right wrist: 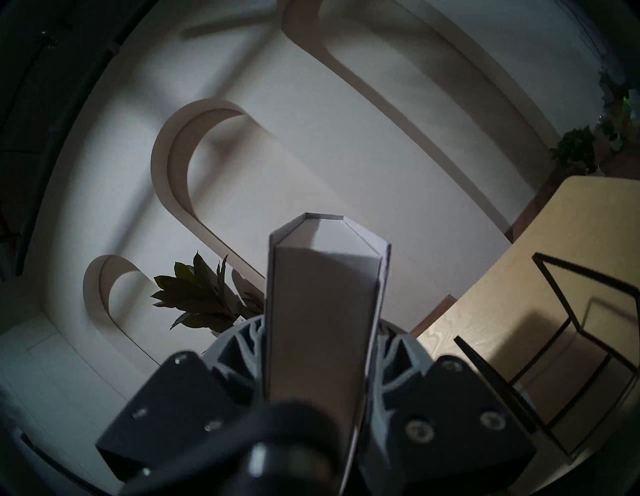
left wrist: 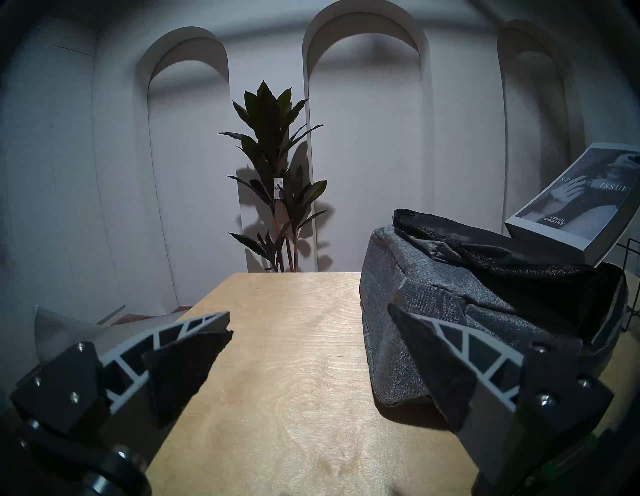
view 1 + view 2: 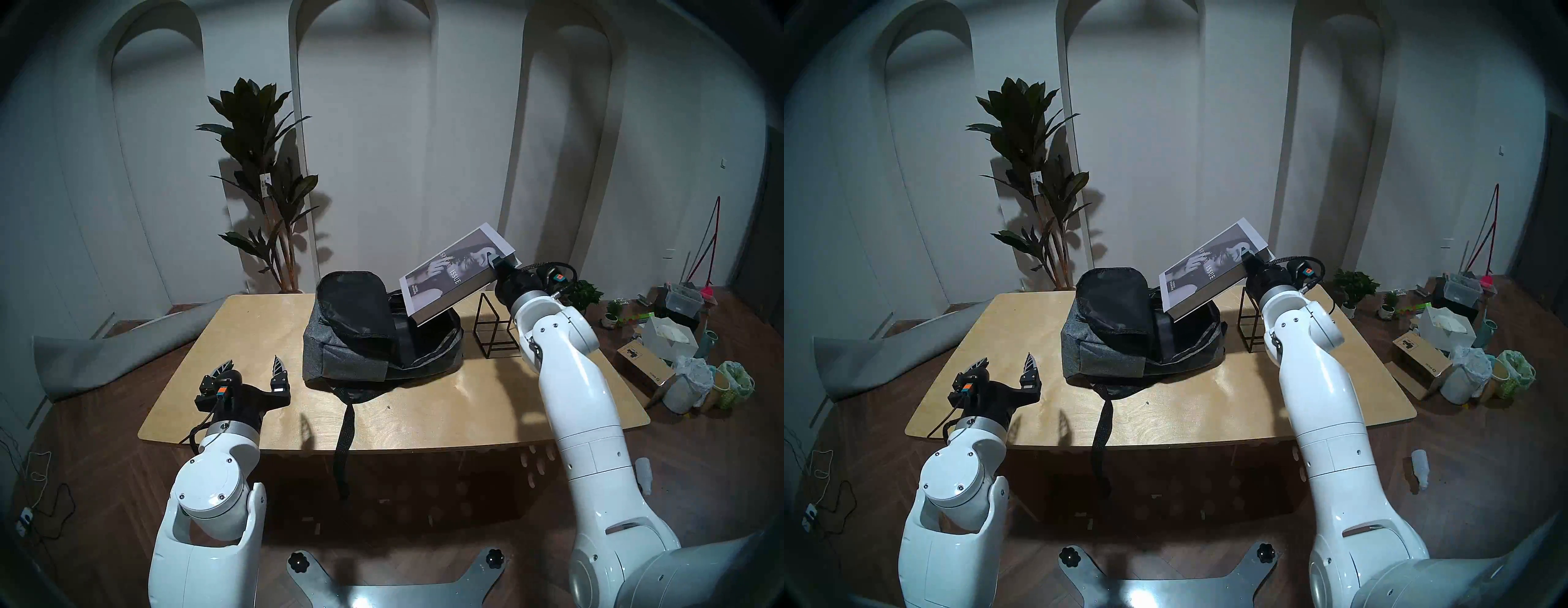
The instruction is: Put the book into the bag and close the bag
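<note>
Head views: one book [image 3: 456, 271] (cover lettering ending "ISSUE"), one grey bag [image 3: 365, 339] lying unzipped on the wooden table [image 3: 488, 403], and one black wire stand [image 3: 494, 329]; the right gripper [image 3: 496, 262] clamps the book's upper edge and holds it tilted in the air, lower corner over the bag's open mouth. Left wrist view: the left gripper [image 2: 308, 332] is spread wide and empty above the table, just beside the bag. Right wrist view: both fingers [image 1: 242, 341] press the book's two covers.
</note>
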